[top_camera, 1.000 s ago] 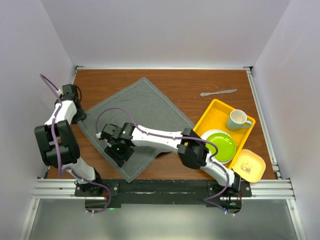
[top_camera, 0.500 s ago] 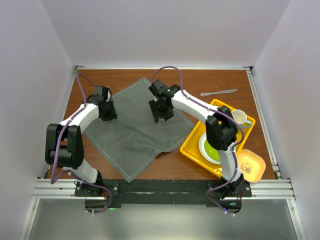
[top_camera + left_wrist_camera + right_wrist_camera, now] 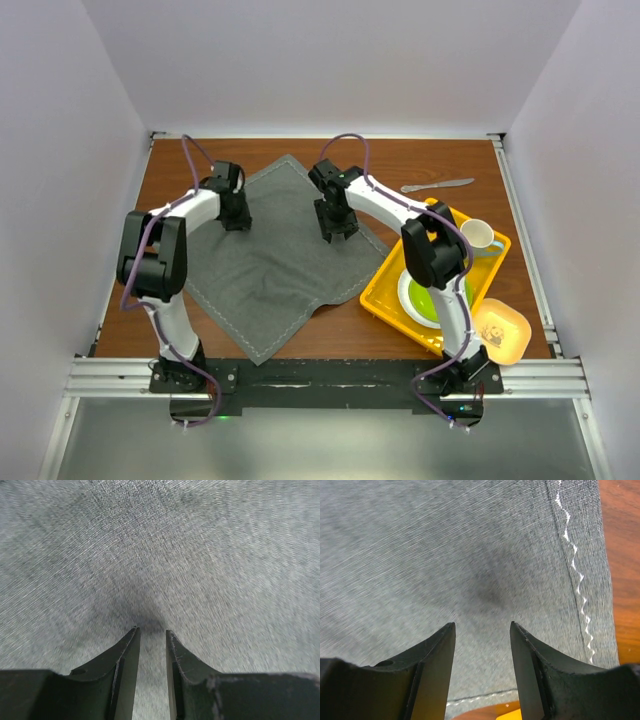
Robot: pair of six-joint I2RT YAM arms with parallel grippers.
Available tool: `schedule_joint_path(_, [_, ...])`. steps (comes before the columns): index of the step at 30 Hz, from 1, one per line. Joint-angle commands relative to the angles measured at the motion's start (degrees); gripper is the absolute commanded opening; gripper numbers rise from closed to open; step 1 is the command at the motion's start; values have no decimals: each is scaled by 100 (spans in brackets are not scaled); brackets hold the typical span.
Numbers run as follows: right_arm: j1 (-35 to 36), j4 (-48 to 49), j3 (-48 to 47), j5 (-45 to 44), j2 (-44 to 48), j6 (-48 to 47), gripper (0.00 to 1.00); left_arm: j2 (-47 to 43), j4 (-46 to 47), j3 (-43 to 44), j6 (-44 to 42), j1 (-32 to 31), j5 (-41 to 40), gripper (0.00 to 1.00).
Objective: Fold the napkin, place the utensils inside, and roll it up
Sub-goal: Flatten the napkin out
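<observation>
Both arms have slid to the right over the large dark grey fabric napkin [image 3: 270, 270], left gripper [image 3: 152, 630] narrowly parted, right gripper [image 3: 481, 624] half-open, neither holding cloth, fold unstarted.

both arms reach forward, left tool [image 3: 151, 630] narrowly parted, right tool [image 3: 482, 625] parted wider.

- a robotics lab test cell
- plain pale walls [image 3: 330, 60] box in one wooden surface [image 3: 440, 160]
- cabled left arm [image 3: 160, 270] and right arm [image 3: 435, 255], bolted by an aluminium rail [image 3: 110, 378]
</observation>
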State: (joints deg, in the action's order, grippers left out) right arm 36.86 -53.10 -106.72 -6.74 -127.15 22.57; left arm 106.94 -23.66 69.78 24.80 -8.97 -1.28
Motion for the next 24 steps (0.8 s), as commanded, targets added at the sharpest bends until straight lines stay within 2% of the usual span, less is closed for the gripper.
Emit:
schedule_joint_path(1, [-144,194,-200,-178,-99,-130,51,292,20,431,139,-26,-101,32])
schedule_joint_path(7, [-197,520,-244,-117,-371,-182,52,662,-42,598,297,-8,-4,33])
schedule_joint_path(14, [-285,995,-630,-433,-862,-314,52,1039,-279,1064,254,115,-206,33])
schedule_joint_path(19, [-460,803,-1833,-547,-1540,-498,52,1066,-437,1354,184,238,-294,34])
schedule_joint_path(24, [-672,415,-3089,-301,-1664,-429,55,531,-508,1293,113,247,-338,35])
